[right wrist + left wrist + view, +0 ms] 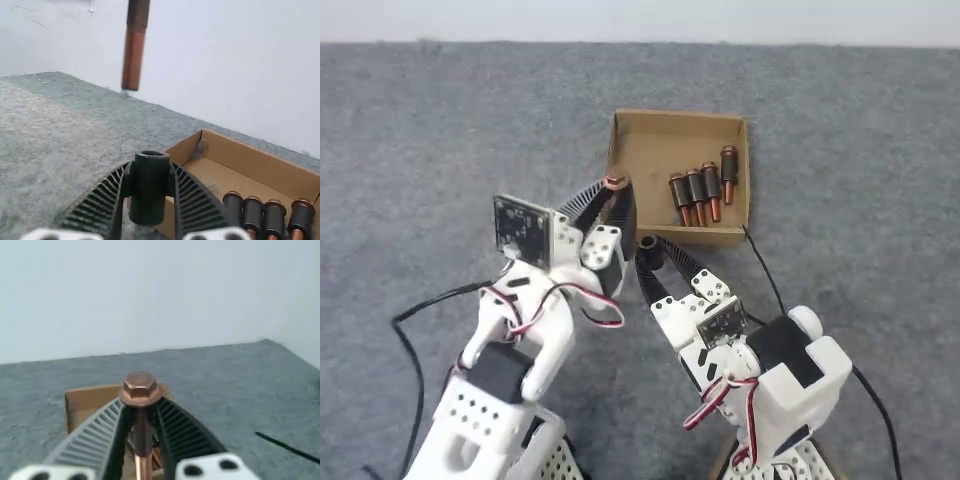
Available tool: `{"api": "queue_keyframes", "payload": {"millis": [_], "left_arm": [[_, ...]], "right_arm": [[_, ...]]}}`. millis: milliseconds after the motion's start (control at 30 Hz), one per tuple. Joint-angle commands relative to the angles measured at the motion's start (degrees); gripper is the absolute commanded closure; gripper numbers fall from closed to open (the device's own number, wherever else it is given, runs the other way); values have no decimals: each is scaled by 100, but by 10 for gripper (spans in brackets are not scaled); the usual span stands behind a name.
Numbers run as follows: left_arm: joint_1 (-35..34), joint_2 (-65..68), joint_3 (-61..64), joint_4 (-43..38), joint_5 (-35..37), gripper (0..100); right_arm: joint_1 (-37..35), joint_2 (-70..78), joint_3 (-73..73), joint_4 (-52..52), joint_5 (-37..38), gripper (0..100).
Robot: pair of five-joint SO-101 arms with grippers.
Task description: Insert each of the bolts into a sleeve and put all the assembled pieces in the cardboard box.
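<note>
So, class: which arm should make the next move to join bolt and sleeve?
Left: the left claw holds the bolt tip-down, higher than the open sleeve in the right claw.

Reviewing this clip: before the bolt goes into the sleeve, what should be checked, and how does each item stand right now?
1. Copper hex-head bolt clamped in the left arm's jaws, head up, threaded end down: ok.
2. Black cylindrical sleeve held upright in the right arm's jaws: ok.
3. Sleeve bore facing up and unobstructed: ok.
4. Bolt tip lined up over the bore: not ok; the high view shows them apart.
5. Brown cardboard box has bare floor beside the four assembled pieces: ok.
6. Bolt thread undamaged: cannot tell.
</note>
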Motion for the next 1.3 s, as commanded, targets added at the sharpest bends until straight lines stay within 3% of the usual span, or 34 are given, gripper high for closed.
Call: {"api": "queue_keyframes", "payload": {"millis": [0, 367, 600, 1000, 1267], "left_arm": [[237, -343, -110, -185, -26, 988], [343, -334, 286, -791, -9, 988], [325, -343, 505, -774, 703, 988], [308, -334, 725, -809, 712, 988], [308, -202, 813, -1363, 712, 988]], "right_arm": [[4, -66, 149, -84, 53, 991], [4, -66, 149, 92, 70, 991], [189, -119, 149, 40, 70, 991], [154, -119, 149, -145, 62, 991], [145, -119, 149, -154, 62, 991]]}}
